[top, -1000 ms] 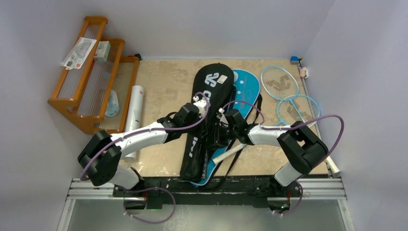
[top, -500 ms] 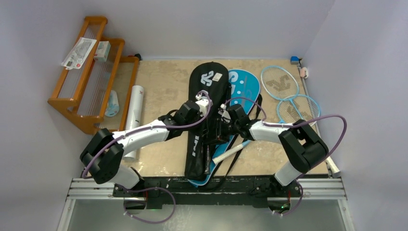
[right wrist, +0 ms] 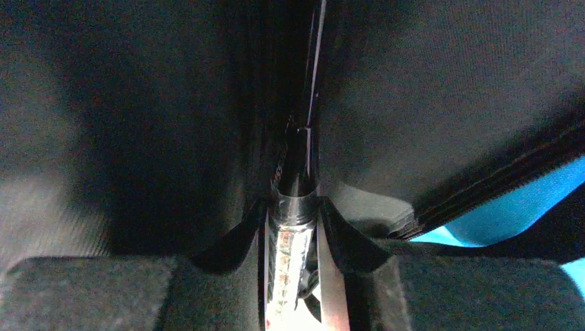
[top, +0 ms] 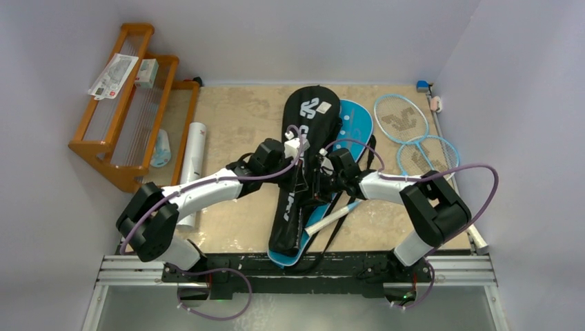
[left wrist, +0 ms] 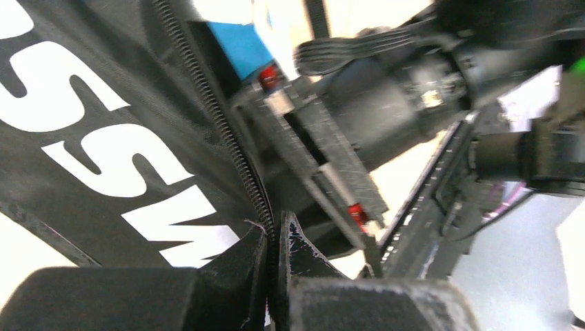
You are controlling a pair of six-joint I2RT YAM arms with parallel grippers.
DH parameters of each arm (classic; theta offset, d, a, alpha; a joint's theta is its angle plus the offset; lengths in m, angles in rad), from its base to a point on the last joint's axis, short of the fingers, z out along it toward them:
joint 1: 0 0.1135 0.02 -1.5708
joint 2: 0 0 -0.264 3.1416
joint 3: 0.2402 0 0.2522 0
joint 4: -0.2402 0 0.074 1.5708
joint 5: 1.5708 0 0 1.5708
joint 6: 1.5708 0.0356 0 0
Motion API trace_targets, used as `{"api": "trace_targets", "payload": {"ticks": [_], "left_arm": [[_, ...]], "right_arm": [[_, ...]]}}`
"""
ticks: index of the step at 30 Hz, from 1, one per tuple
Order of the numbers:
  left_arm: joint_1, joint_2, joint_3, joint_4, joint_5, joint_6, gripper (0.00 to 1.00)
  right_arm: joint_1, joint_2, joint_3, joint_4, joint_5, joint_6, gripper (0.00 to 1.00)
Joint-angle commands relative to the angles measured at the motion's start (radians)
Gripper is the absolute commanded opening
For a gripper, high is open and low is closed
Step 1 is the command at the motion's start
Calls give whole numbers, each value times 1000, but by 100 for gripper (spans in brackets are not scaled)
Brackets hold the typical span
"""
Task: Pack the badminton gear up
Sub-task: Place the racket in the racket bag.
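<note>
The black "CROSSWAY" cover (top: 312, 110) lies lengthwise mid-table on top of the blue cover (top: 353, 123). My left gripper (top: 298, 160) is shut on the black cover's zipper edge (left wrist: 227, 148), fingertips (left wrist: 256, 243) pinched together. My right gripper (top: 319, 183) is shut on a black racket where the shaft meets the white wrapped handle (right wrist: 293, 207); the shaft runs into the dark cover (right wrist: 441, 89). A white handle (top: 331, 216) sticks out near the cover's lower right. Two light-blue rackets (top: 401, 118) lie at the right. The white tube (top: 195, 148) lies at the left.
The orange wooden rack (top: 131, 103) stands at the far left with papers and a small box on it. A small blue object (top: 422, 85) sits in the back right corner. A black strap (top: 336, 231) trails toward the near table edge.
The black cover has shifted: its head swung right and a little farther away. Both grippers moved with it, slightly away from the bases, keeping their holds.
</note>
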Motion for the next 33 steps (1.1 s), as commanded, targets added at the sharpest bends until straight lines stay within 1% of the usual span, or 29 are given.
{"api": "trace_targets", "payload": {"ticks": [1, 5, 7, 9, 10, 12, 15, 18, 21, 25, 29, 30, 33], "left_arm": [[-36, -27, -4, 190, 448, -146, 0], [-36, -11, -33, 348, 546, -256, 0], [-36, -2, -28, 311, 511, -247, 0], [-35, 4, -4, 195, 418, -180, 0], [-36, 10, 18, 131, 360, -146, 4], [-37, 24, 60, -41, 215, -74, 18], [-50, -2, 80, -177, 22, -4, 34], [-97, -67, 81, -252, -138, 21, 45], [-148, -120, 87, -320, -256, 25, 49], [-192, -177, 70, -368, -375, 19, 50], [-200, -187, 21, -350, -406, 12, 50], [-200, -179, 13, -345, -412, 8, 50], [-200, -136, 11, -334, -447, -8, 52]], "right_arm": [[-36, 4, 68, 169, 132, 13, 0], [-36, 3, 48, 204, 146, 34, 0], [-37, 2, 39, 214, 146, 43, 0], [-38, -6, 30, 231, 150, 53, 0], [-39, -11, 26, 240, 152, 56, 0], [-41, -24, 21, 243, 166, 56, 0], [-44, -36, 28, 226, 184, 44, 0], [-43, -28, 43, 208, 188, 30, 0], [-44, -3, 59, 207, 183, 27, 0], [-44, 54, 87, 232, 180, 24, 6], [-42, 112, 114, 273, 146, 23, 27], [-41, 116, 111, 273, 140, 23, 30], [-39, 106, 106, 221, 159, 0, 33]]}}
